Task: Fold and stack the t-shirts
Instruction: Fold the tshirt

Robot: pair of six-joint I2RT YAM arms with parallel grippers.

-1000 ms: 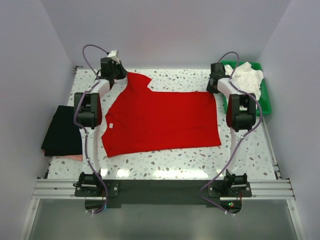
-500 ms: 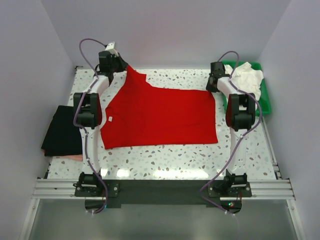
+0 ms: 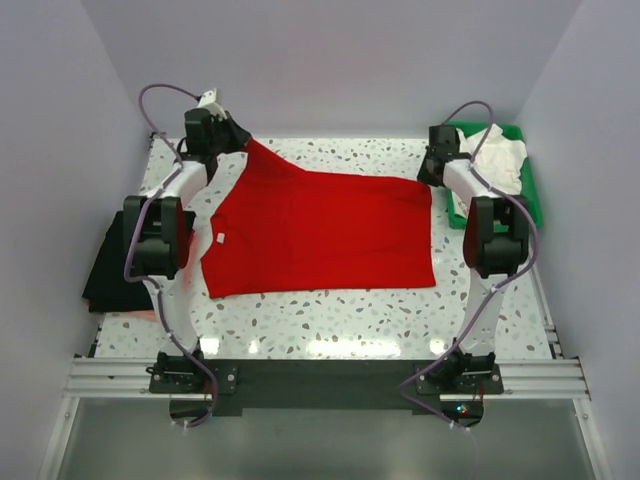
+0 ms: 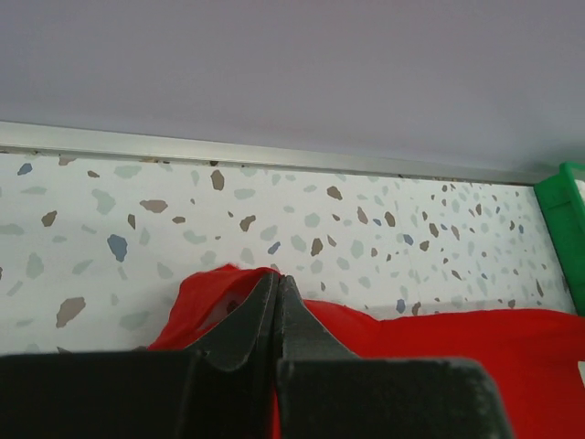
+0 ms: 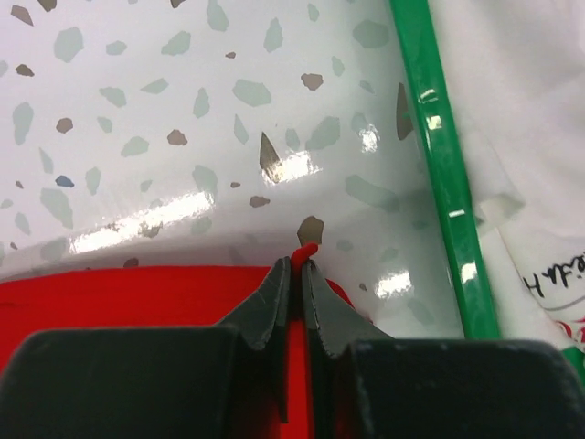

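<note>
Spread shirt (image 3: 320, 235) flat on table (image 3: 330, 320), centre. Left gripper (image 3: 243, 139) clamped on its far left corner, lifted off table. Right gripper (image 3: 431, 180) clamped on far right corner. Tray (image 3: 534, 200) at table's far right, just beside right gripper. Crumpled shirts (image 3: 495, 155) in tray. Folded shirt (image 3: 112, 265) at table's left edge, left of spread shirt.

Matt red cloth t-shirt (image 3: 320, 235) on glossy speckled table (image 3: 340, 320).
</note>
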